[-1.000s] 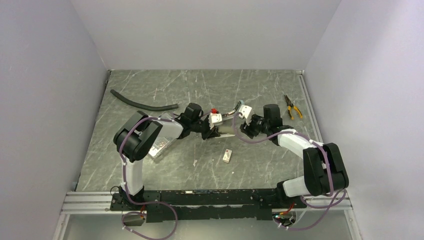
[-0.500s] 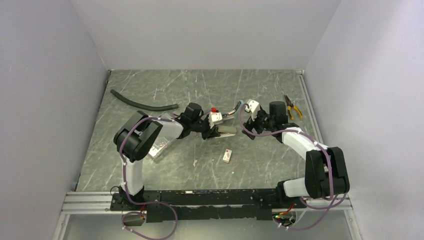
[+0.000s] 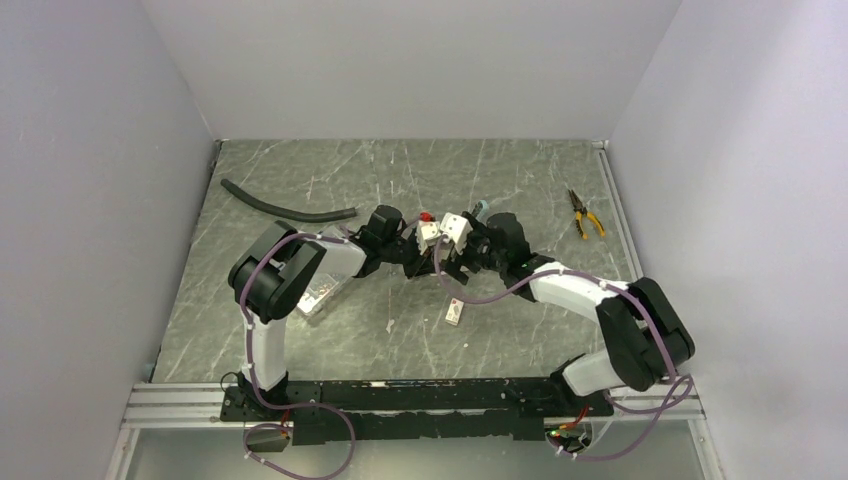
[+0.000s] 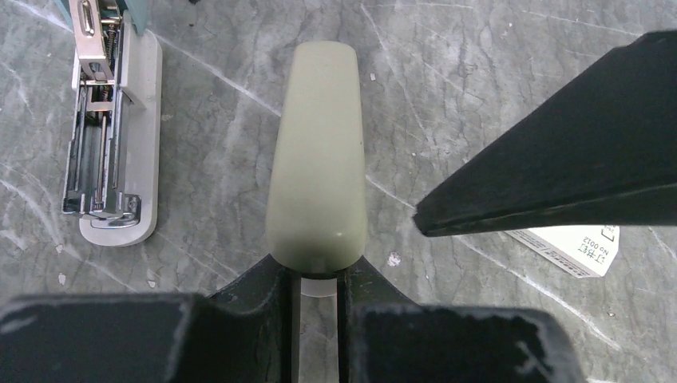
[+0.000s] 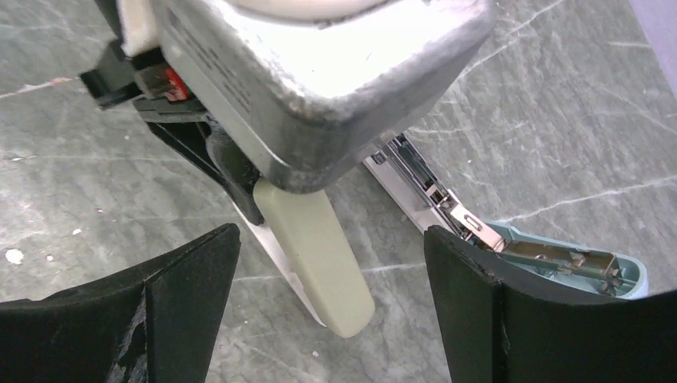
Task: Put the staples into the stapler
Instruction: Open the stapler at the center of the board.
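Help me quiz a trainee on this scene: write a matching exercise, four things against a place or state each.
Things:
1. green stapler
2. teal stapler
3. pliers
4. staple box

Places or states:
A. lying open, metal track showing
B. off to the far right, alone
C. pinched in the left claw
D. lying free, nearest the arm bases

Pairs: 1-C, 2-A, 3-B, 4-D

Mostly hidden behind a black finger point(image 4: 559, 159): staple box point(image 4: 576, 251). Cropped by the frame edge: open stapler point(image 4: 108, 152), one end.
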Action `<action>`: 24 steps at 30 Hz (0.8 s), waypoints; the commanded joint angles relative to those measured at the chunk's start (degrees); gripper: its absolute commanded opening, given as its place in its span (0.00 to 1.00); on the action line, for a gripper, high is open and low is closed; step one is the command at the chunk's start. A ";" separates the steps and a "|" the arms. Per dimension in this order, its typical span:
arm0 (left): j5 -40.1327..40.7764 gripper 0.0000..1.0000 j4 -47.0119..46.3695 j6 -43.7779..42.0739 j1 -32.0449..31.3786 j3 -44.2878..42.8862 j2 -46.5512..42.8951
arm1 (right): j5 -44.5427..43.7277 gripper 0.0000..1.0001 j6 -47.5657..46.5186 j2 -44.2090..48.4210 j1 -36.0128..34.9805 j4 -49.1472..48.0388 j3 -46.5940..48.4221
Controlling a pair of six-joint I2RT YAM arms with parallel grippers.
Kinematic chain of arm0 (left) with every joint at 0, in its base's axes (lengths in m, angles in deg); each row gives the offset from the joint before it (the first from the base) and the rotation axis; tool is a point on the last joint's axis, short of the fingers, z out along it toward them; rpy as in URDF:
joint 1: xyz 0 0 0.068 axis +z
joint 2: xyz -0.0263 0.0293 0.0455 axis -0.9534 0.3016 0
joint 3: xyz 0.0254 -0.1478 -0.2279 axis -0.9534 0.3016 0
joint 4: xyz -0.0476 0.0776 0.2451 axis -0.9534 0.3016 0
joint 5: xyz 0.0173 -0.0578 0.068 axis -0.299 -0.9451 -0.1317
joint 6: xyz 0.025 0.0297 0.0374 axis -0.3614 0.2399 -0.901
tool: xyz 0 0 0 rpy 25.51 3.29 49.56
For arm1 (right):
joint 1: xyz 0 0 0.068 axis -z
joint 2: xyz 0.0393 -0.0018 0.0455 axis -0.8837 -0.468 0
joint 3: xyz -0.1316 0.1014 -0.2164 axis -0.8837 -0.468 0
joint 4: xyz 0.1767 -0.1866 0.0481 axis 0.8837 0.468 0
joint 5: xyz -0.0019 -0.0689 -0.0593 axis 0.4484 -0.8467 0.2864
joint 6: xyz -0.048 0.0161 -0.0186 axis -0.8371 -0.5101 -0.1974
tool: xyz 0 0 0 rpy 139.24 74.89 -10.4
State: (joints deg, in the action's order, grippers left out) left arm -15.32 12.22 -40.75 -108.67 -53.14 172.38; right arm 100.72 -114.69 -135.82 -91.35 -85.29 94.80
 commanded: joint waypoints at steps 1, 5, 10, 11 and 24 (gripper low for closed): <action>0.46 0.03 3.92 1.21 -0.42 0.46 2.67 | -7.36 0.88 -1.36 -2.54 -1.64 -5.76 0.88; -0.46 0.03 3.87 1.29 -0.42 0.46 2.68 | -9.86 0.86 -2.20 -4.14 -2.64 -6.22 1.42; -1.66 0.03 3.75 0.97 -0.40 0.48 3.19 | -13.51 0.83 -1.15 -6.72 -3.83 -6.89 2.76; -1.75 0.03 3.78 0.70 -0.42 0.54 3.29 | -13.94 0.82 -0.76 -7.15 -3.91 -7.29 2.86; -1.44 0.03 4.61 -1.75 -0.42 1.12 3.18 | -25.88 0.74 2.94 -5.80 -4.07 -13.98 0.27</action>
State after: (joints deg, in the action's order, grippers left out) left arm -17.14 11.23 -40.59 -108.15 -53.14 172.99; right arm 84.61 -112.92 -143.14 -96.51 -91.35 95.02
